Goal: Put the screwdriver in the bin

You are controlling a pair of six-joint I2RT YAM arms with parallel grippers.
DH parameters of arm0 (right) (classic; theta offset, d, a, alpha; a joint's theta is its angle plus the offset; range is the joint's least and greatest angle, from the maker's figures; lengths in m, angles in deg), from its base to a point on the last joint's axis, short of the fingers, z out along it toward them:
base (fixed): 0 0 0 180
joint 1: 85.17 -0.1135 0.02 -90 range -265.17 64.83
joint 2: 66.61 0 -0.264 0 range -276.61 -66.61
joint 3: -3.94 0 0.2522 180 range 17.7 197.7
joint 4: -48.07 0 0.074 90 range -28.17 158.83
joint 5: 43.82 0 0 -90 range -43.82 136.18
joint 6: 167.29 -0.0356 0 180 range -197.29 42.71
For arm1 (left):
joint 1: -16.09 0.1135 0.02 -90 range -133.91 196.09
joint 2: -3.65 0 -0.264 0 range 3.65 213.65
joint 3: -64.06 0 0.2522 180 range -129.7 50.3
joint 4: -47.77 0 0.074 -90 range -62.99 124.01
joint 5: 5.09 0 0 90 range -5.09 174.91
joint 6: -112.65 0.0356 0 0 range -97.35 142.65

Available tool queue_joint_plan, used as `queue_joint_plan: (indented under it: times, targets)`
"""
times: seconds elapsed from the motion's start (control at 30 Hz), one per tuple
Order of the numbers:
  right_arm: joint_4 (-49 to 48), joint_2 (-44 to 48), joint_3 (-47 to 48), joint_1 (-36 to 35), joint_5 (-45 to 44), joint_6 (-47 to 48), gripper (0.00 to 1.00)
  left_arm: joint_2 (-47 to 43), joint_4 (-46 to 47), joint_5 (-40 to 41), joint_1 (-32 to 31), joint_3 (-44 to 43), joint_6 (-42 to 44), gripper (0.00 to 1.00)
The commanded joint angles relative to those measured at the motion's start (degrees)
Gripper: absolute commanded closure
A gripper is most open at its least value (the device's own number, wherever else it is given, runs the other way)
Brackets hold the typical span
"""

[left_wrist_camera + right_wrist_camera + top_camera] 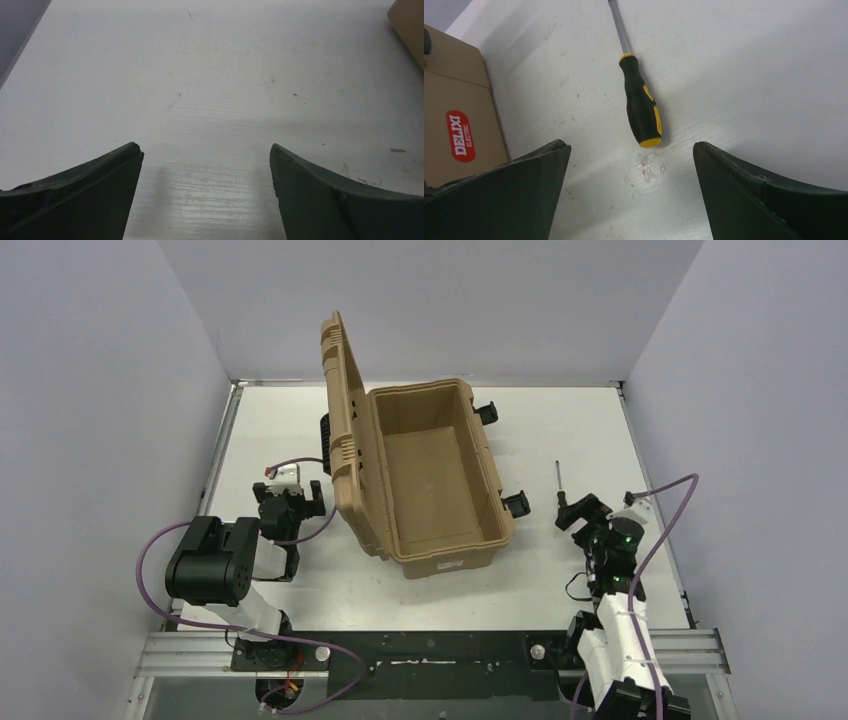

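Note:
The screwdriver (pixel 641 107) lies flat on the white table, its black-and-yellow handle toward me and its silver shaft (pixel 559 476) pointing away. My right gripper (pixel 630 150) is open just short of the handle's butt end, with nothing between its fingers; it is also seen from above (pixel 580 508). The tan bin (pixel 435 475) stands open mid-table, its ribbed lid (pixel 340 430) raised on the left and its inside bare. Left of the bin, my left gripper (pixel 205 148) hovers open over bare table, shown from above as well (pixel 290 498).
The bin's right wall with a red label (pixel 460 136) stands close on the right gripper's left. Black latches (pixel 515 504) stick out of the bin toward the screwdriver. A corner of the bin (pixel 410 25) shows at the left wrist view's top right. Grey walls enclose the table.

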Motion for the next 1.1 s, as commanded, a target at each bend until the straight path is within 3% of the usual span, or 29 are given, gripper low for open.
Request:
queue_joint_plan:
  times: [0.0, 0.37, 0.47, 0.7, 1.07]
  targets:
    - [1.39, -2.63, 11.44, 0.33, -1.97, 6.89, 0.00, -0.50, 2.52, 0.23, -0.14, -1.18, -0.35, 0.03]
    - [33.02, -34.93, 49.57, 0.01, -7.72, 19.56, 0.00, -0.50, 2.57, 0.20, -0.14, -1.13, -0.38, 0.03]
    - [36.91, -40.87, 54.42, -2.13, -9.51, 22.01, 0.00, -0.42, 2.66, 0.25, -0.13, -1.13, -0.36, 0.03]
    - [42.16, -53.28, 59.09, -8.55, -13.69, 25.10, 0.00, -0.45, 2.64, 0.29, -0.14, -1.12, -0.39, 0.03]
    - [39.14, -59.34, 52.62, -11.95, -14.63, 26.00, 0.06, -0.48, 2.63, 0.25, -0.14, -1.11, -0.43, 0.03]
